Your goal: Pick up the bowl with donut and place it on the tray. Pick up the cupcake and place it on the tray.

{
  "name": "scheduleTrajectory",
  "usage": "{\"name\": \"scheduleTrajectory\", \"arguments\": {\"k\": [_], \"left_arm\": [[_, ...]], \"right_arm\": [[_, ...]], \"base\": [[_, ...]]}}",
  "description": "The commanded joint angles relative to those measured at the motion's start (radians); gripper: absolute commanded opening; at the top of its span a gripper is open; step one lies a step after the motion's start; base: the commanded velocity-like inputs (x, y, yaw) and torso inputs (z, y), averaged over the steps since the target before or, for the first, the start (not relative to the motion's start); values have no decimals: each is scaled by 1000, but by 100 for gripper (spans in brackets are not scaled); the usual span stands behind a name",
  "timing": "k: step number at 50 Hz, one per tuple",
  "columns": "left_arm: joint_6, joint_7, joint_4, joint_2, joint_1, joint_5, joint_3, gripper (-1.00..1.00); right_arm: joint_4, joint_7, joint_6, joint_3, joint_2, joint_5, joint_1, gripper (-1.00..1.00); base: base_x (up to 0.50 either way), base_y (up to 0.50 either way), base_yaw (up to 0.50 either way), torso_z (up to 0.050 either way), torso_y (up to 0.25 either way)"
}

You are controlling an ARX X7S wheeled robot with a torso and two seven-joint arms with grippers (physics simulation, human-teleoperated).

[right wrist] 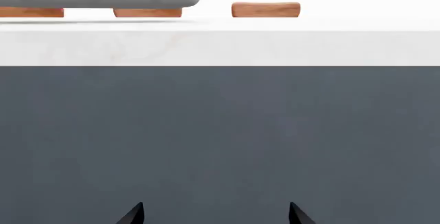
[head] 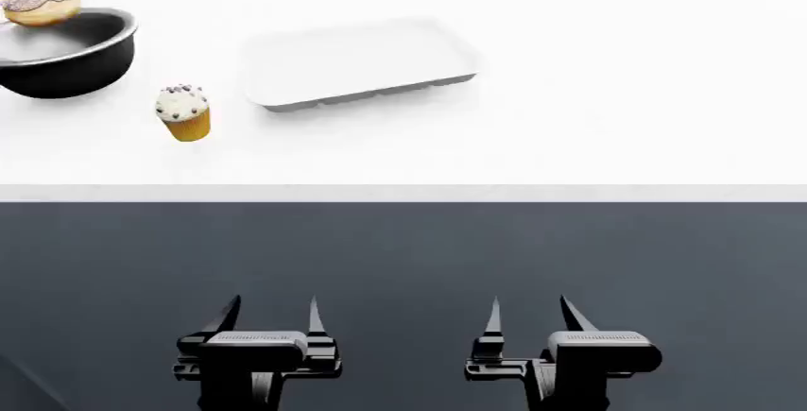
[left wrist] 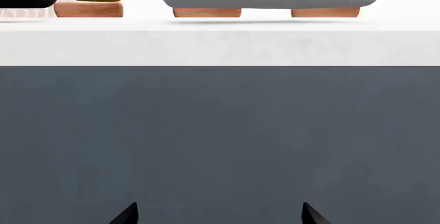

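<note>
Hovering low, left gripper (head: pixel 272 312) and right gripper (head: pixel 528 310) both spread, empty | glossy black bowl (head: pixel 66 57) with donut (head: pixel 41 4) upper left | frosted cupcake (head: pixel 184 112) beside | flat white tray (head: pixel 357 62) upper centre on smooth surface (head: pixel 606 99)

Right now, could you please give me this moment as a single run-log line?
left gripper: open, idle | right gripper: open, idle | bowl with donut: on counter | cupcake: on counter | tray: nothing on it
</note>
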Motion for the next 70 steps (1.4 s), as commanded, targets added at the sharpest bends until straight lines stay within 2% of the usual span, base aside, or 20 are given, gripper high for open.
{"name": "scheduleTrajectory", "arguments": {"k": [1, 27, 70], "left_arm": [[-1, -18, 0, -16, 0, -15, 18, 100], [-17, -80, 4, -72, -2, -58, 89, 100], [-11, -127, 8, -119, -1, -103, 143, 100]], "right_arm": [[0, 18, -2, -18, 15, 20, 0, 100], [5, 93, 1, -78, 68, 74, 6, 100], [11, 156, -10, -138, 113, 100, 14, 100]], "base": [[0, 0, 0, 0, 0], [0, 12, 0, 0, 0], [0, 499, 0, 0, 0]]}}
